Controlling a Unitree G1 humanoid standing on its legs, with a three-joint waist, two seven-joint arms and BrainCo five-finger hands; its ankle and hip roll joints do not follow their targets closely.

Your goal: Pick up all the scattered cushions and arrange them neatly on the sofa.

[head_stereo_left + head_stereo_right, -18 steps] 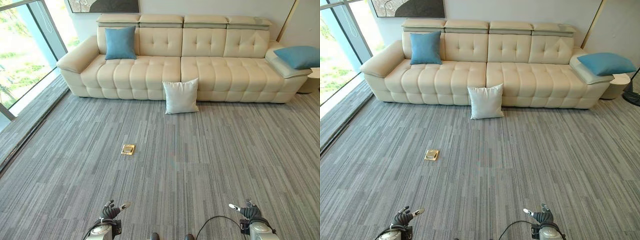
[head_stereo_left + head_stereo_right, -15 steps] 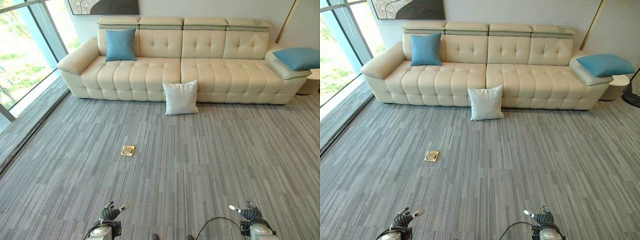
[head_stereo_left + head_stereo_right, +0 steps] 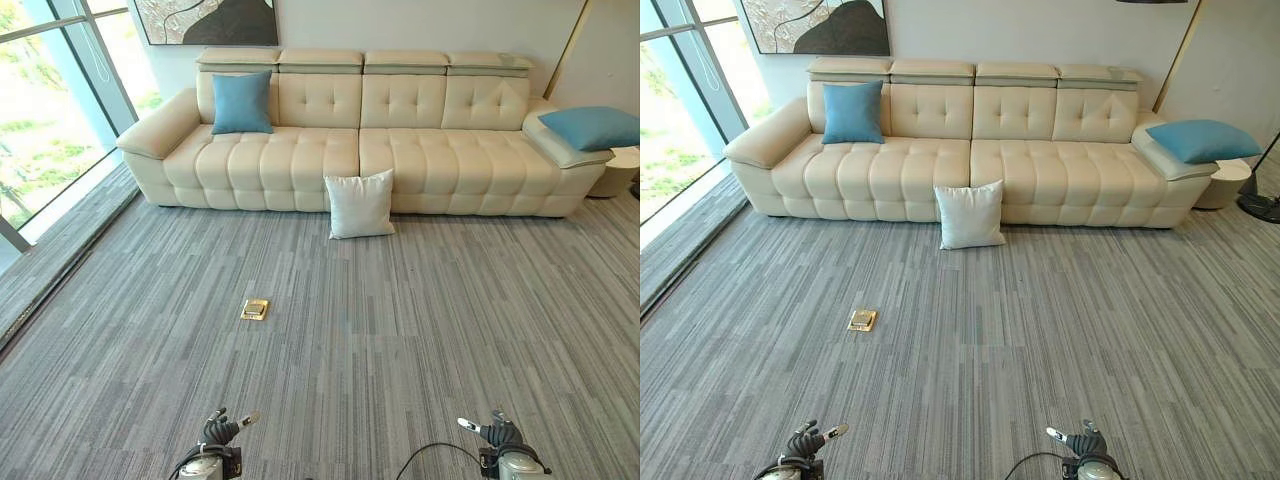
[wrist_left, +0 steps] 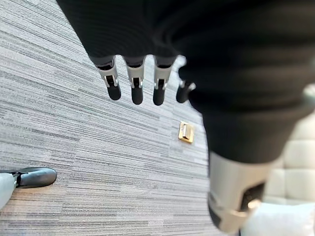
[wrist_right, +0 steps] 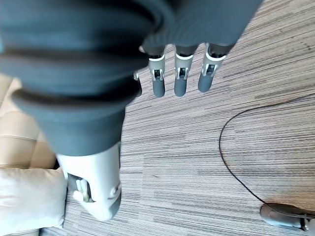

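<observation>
Leaning against the sofa (image 3: 400, 150) front, a white cushion (image 3: 360, 204) is seen on the carpet (image 3: 400, 330); blue cushions sit at its left end (image 3: 241, 103) and right armrest (image 3: 593, 127). Left hand (image 3: 222, 432) and right hand (image 3: 497, 434) are held low, fingers relaxed, empty.

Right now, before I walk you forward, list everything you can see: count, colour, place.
Sofa: one, cream, against the far wall.
Blue cushions: two; one upright on the sofa's left seat, one lying on its right armrest.
White cushion: one, on the carpet, leaning against the sofa front.
Floor socket: one, brass, in the carpet.
Painting: one, dark and pale, on the wall.
Window: one, at left.
Side table: one, pale, right of the sofa.
Carpet: grey, striped.
Left hand: open, low.
Right hand: open, low.
</observation>
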